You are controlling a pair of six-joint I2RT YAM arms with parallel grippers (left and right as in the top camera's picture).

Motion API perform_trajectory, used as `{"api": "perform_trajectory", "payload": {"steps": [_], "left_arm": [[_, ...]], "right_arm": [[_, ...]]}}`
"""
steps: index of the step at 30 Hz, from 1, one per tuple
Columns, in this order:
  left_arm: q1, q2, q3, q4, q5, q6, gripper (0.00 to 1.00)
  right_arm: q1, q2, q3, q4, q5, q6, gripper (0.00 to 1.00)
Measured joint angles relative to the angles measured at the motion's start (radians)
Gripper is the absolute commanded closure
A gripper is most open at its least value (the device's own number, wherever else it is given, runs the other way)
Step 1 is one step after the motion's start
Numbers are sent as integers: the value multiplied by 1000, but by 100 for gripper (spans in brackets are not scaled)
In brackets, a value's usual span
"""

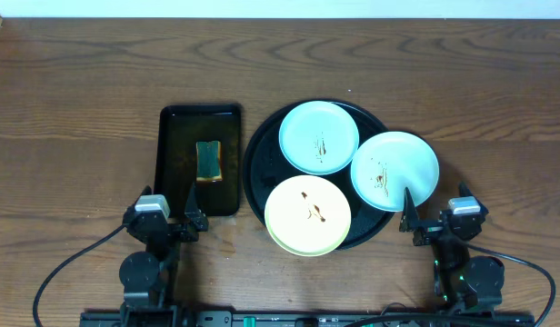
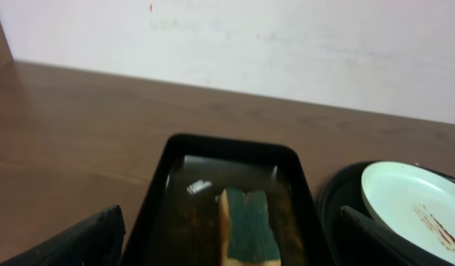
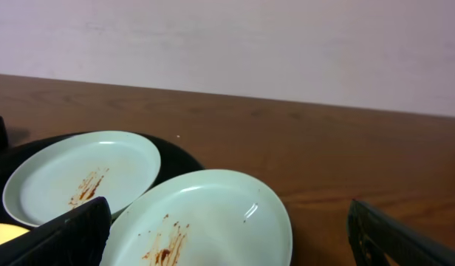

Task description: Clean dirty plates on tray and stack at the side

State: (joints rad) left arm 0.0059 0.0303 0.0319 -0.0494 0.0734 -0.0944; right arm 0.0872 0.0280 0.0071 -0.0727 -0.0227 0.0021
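Note:
The round black tray (image 1: 258, 163) holds three dirty plates. One mint-green plate (image 1: 318, 136) lies at the back. A second mint-green plate (image 1: 395, 170) hangs over the tray's right rim. A pale yellow plate (image 1: 307, 215) lies at the front. All have brown streaks at the centre. My left gripper (image 1: 167, 205) is open and empty at the near end of the rectangular tray. My right gripper (image 1: 435, 207) is open and empty just in front of the right mint plate (image 3: 205, 222). The back mint plate also shows in the right wrist view (image 3: 83, 174).
A smaller rectangular black tray (image 1: 175, 154) left of the round tray holds shallow liquid and a green-topped sponge (image 1: 208, 161), which also shows in the left wrist view (image 2: 248, 225). Bare wooden table surrounds both trays. A pale wall stands behind the table.

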Motion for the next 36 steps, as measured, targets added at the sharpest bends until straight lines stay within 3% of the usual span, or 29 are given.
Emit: {"api": "perform_trajectory", "payload": {"steps": [10,18,27,32,36], "left_arm": [[0,225,160,-170,18,-41,10],[0,483,373,-271,40,-43,10],[0,721,579,-466,88,-44,10],[0,766,637,-558,109,-44,10],[0,764,639,-583,113,-44,10]], "right_arm": [[0,142,80,-115,16,77,1],[0,442,330,-190,17,90,1],[0,846,652,-471,19,93,1],[0,993,786,-634,19,87,1],[0,1059,832,-669,19,86,1]]}}
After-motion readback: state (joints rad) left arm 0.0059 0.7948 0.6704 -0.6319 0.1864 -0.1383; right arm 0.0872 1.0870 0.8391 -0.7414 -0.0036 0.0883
